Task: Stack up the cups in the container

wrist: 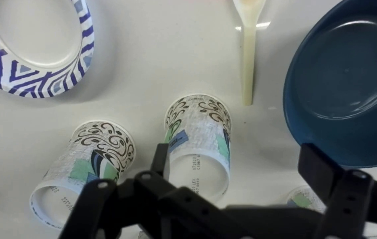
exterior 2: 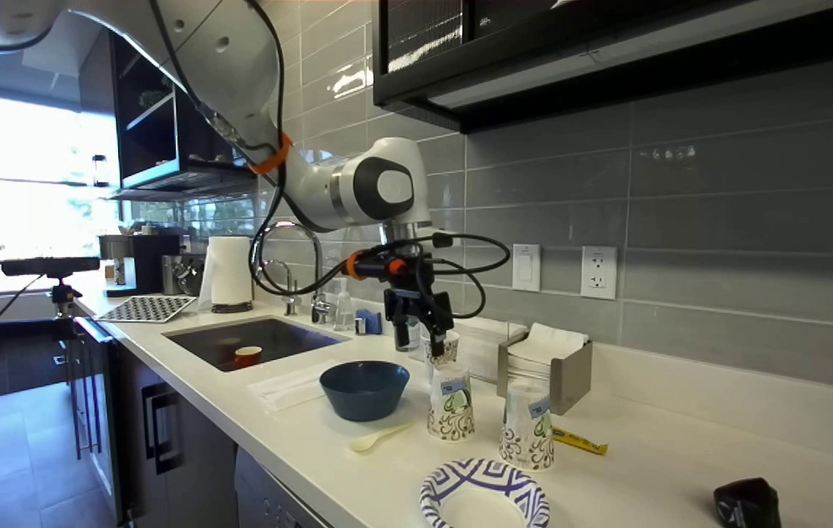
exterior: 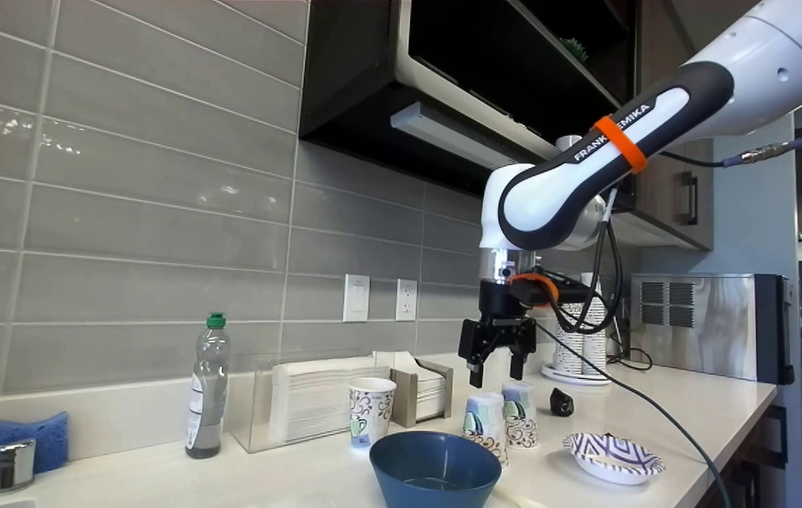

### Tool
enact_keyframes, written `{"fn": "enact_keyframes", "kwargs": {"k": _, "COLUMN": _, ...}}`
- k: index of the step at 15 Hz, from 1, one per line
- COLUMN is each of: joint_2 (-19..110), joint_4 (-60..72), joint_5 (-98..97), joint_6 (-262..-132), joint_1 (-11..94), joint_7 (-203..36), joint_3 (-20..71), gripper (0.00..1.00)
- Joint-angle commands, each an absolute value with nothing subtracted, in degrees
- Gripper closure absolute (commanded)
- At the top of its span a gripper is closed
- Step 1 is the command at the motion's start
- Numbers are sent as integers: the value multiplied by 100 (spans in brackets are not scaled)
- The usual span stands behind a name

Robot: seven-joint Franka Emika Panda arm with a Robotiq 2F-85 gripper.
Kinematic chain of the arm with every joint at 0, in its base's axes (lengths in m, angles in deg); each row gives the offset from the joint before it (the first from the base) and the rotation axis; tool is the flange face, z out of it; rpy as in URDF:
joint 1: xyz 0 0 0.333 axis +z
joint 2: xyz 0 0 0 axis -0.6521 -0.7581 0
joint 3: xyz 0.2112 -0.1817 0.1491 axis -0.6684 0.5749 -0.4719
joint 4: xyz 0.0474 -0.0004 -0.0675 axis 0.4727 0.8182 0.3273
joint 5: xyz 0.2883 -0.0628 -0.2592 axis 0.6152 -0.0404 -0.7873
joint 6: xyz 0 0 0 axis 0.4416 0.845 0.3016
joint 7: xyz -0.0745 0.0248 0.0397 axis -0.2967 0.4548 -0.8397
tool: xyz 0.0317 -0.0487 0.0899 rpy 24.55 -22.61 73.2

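Well to the left, we see the sink (exterior 2: 281, 334), then a blue sponge (exterior: 51, 441) and a green-capped bottle (exterior: 208, 388) near the wall (exterior: 161, 141). Next comes the blue bowl (exterior 2: 365, 405), standing on the bench (exterior 2: 680, 447), with a pale spoon (exterior 2: 380, 438) lying just beside it on the near right. Farther back, close to the napkins (exterior: 330, 395), we find one cup (exterior: 371, 413) upright, its mouth up. A little right of the blue bowl, the gripper (exterior: 496, 372) hangs pointing down; its fingers stand wide apart, and we see nothing held between them. Near one fingertip, a second cup (exterior 2: 451, 407) stands upside down, its base up. In both exterior views the tip shows above that base, and they do not touch. Farther right we have a third cup (exterior 2: 526, 429), also upside down and apart from the second; brown swirls and patches of blue and green mark both. Nearer to us lies the striped bowl (exterior 2: 486, 473). A yellow packet (exterior 2: 579, 441) lies just right of the third cup, one end hidden behind it in an exterior view. Beyond these we make out a dark object (exterior: 561, 403), too unclear to name, and at the far right a steel appliance (exterior: 697, 339).
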State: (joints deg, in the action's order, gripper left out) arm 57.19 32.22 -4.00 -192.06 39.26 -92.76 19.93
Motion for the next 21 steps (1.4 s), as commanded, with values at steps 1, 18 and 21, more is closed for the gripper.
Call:
{"fn": "enact_keyframes", "kwargs": {"k": 1, "joint_2": 5382, "joint_4": 2814, "joint_5": -539, "joint_6": -18975, "joint_1": 4013, "joint_7": -9191, "joint_3": 2117, "gripper": 0}}
{"fn": "enact_keyframes", "kwargs": {"k": 18, "joint_2": 4930, "joint_4": 2485, "joint_5": -348, "joint_6": -19016, "joint_1": 3979, "joint_7": -8856, "joint_3": 2291, "gripper": 21}}
{"fn": "enact_keyframes", "kwargs": {"k": 21, "joint_2": 4919, "joint_4": 2493, "joint_5": -338, "joint_6": -19021, "joint_1": 3976, "joint_7": -8807, "joint_3": 2290, "gripper": 0}}
